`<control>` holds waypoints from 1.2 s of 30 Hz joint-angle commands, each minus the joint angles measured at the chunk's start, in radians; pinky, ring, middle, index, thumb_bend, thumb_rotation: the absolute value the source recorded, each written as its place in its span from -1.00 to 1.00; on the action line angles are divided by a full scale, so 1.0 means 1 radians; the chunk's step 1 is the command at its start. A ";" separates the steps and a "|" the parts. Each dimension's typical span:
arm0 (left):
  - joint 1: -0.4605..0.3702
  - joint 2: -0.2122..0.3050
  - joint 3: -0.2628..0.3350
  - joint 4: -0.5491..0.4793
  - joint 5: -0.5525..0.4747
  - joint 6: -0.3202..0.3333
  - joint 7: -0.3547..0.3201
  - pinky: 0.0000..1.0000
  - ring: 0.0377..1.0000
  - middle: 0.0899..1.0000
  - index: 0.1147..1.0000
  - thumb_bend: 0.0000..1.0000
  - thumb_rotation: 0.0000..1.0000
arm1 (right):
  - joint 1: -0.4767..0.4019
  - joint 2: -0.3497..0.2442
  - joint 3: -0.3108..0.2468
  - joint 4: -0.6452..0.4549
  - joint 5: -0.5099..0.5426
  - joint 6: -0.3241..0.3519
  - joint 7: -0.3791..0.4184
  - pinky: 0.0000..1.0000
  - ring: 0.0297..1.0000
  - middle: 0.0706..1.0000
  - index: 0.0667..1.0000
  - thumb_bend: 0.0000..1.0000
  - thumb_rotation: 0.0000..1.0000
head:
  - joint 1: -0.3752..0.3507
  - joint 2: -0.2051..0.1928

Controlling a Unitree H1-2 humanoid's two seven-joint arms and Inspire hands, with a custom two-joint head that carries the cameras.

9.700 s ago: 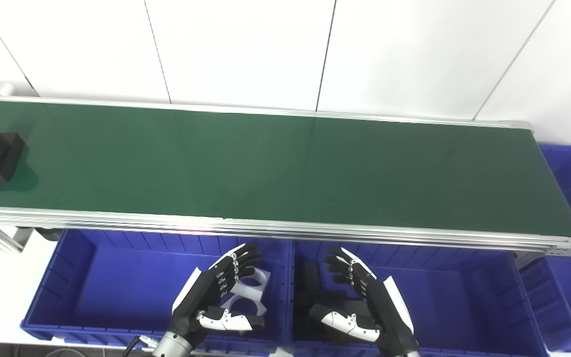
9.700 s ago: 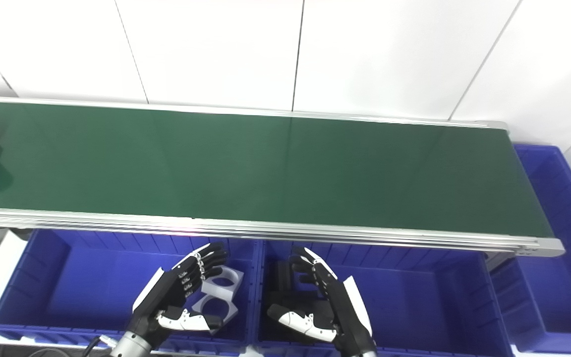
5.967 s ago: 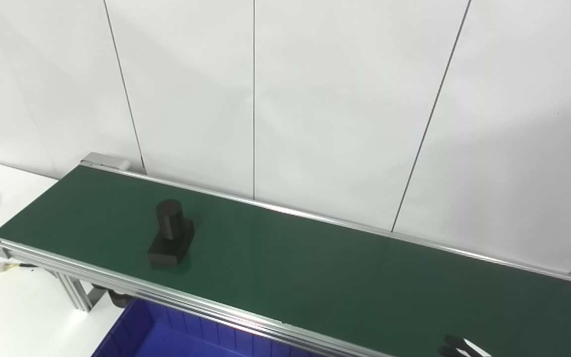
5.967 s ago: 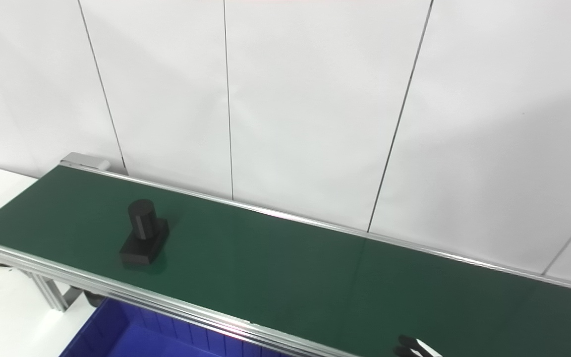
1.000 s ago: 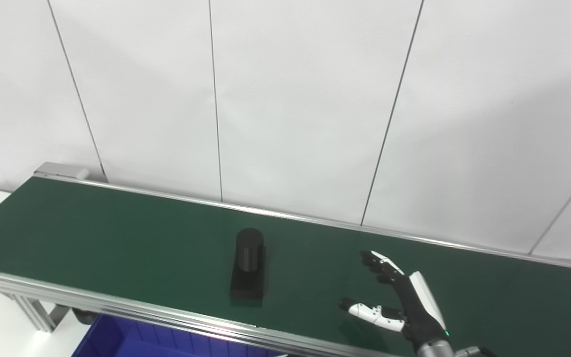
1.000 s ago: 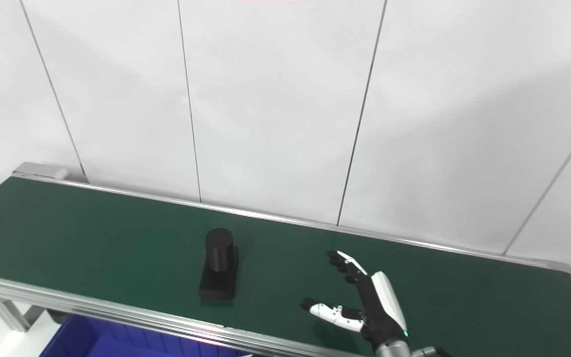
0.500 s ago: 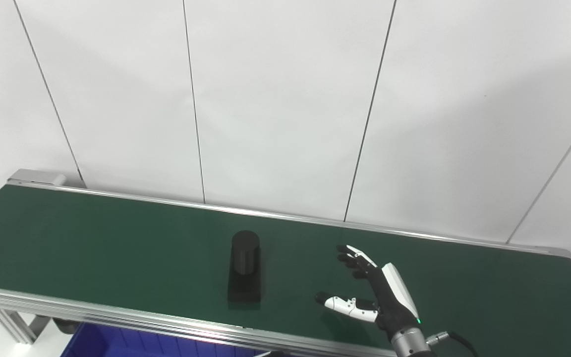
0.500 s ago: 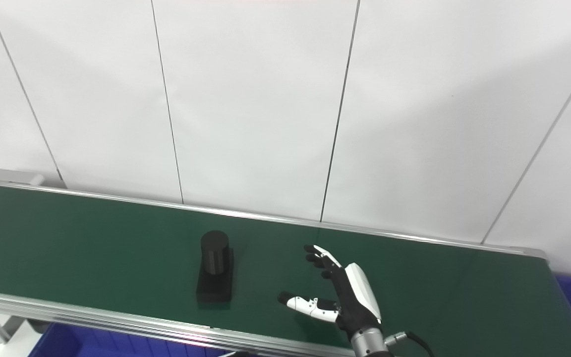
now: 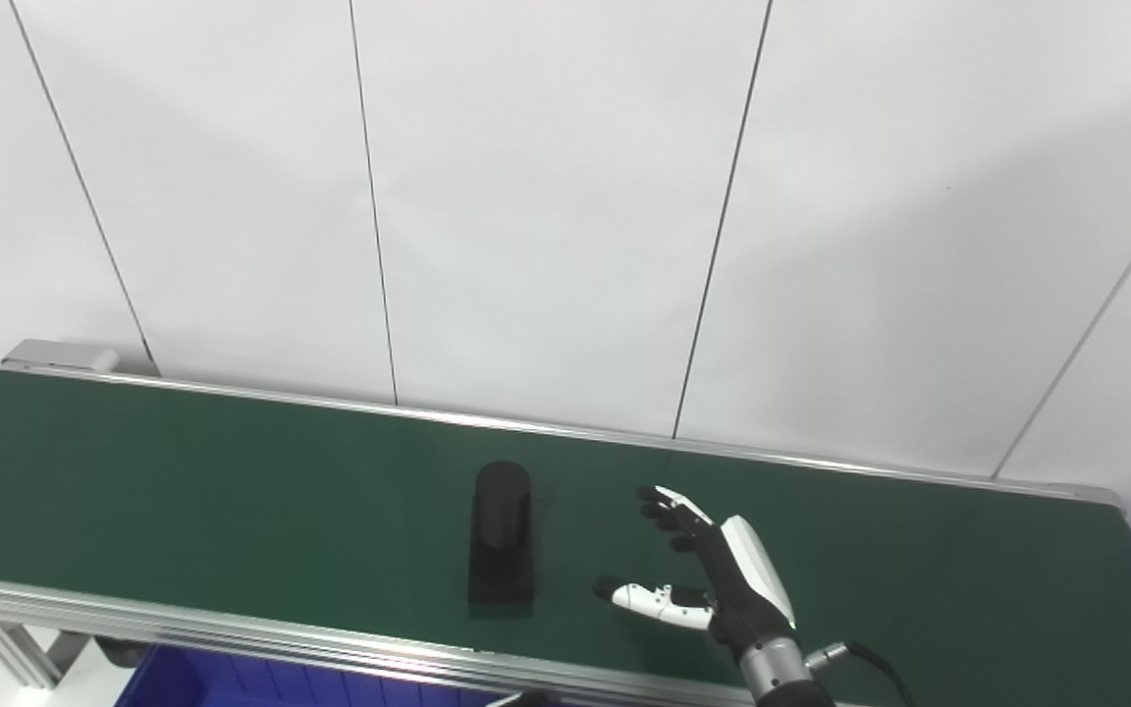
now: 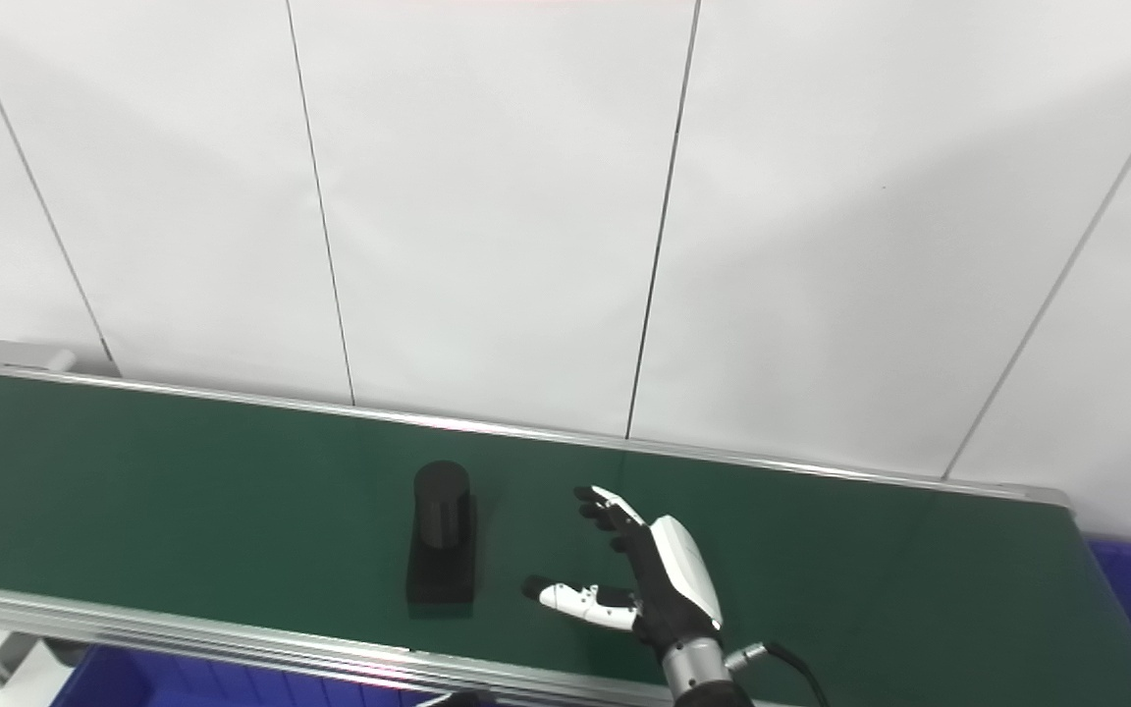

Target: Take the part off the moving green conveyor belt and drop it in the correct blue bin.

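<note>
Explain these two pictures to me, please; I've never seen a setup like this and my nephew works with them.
Both pictures come from two cameras side by side on a humanoid robot's head, so they show one scene. A long green conveyor belt with metal rails runs along a white panelled wall. On it stands a black part, a cylinder on a rectangular base. The robot's black-and-white right hand hovers open beside the part, apart from it, holding nothing. The left hand is almost out of view. Corners of a blue plastic bin show below the belt.
</note>
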 commanded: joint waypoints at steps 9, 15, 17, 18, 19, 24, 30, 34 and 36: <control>-0.004 0.002 -0.002 -0.030 -0.001 -0.032 -0.006 0.66 0.70 0.66 0.67 1.00 -0.74 | -0.087 0.016 0.017 0.050 -0.011 -0.062 -0.033 0.56 0.64 0.62 0.66 0.48 -0.19 | 0.003 0.001; -0.002 -0.002 -0.002 -0.029 -0.008 -0.035 -0.012 0.68 0.71 0.66 0.67 1.00 -0.76 | -0.114 0.020 0.020 0.084 -0.006 -0.070 -0.034 0.58 0.65 0.63 0.66 0.49 -0.19 | 0.005 0.000; 0.000 -0.003 -0.002 -0.030 -0.009 -0.034 -0.013 0.69 0.72 0.66 0.67 1.00 -0.77 | -0.124 0.023 0.020 0.100 -0.003 -0.075 -0.039 0.58 0.64 0.62 0.65 0.50 -0.23 | 0.005 0.000; 0.000 -0.003 -0.002 -0.031 -0.009 -0.033 -0.014 0.70 0.72 0.66 0.67 1.00 -0.77 | -0.128 0.024 0.020 0.109 -0.003 -0.078 -0.042 0.57 0.64 0.61 0.64 0.50 -0.25 | 0.005 -0.001; 0.000 -0.003 -0.002 -0.030 -0.009 -0.033 -0.014 0.70 0.72 0.66 0.67 1.00 -0.78 | -0.131 0.025 0.021 0.114 -0.003 -0.081 -0.044 0.57 0.63 0.61 0.63 0.50 -0.26 | 0.005 -0.001; 0.002 -0.005 -0.003 -0.033 0.004 -0.036 -0.006 0.70 0.71 0.66 0.67 1.00 -0.76 | -0.156 0.031 0.019 0.157 0.000 -0.097 -0.056 0.55 0.62 0.60 0.62 0.51 -0.31 | 0.007 -0.003; 0.006 -0.009 -0.004 -0.038 0.004 -0.034 -0.005 0.70 0.72 0.67 0.66 1.00 -0.78 | -0.186 0.034 0.014 0.211 0.003 -0.103 -0.060 0.53 0.63 0.62 0.65 0.53 -0.31 | 0.009 -0.004; 0.007 -0.010 -0.005 -0.040 0.008 -0.036 -0.004 0.70 0.72 0.67 0.66 1.00 -0.77 | -0.202 0.034 0.016 0.233 -0.002 -0.083 -0.053 0.39 0.54 0.61 0.67 0.54 -0.22 | 0.011 -0.004; 0.008 -0.011 -0.006 -0.043 0.004 -0.035 -0.006 0.71 0.72 0.68 0.66 1.00 -0.77 | -0.209 0.034 0.019 0.242 -0.008 -0.068 -0.048 0.45 0.60 0.63 0.68 0.54 -0.19 | 0.012 -0.005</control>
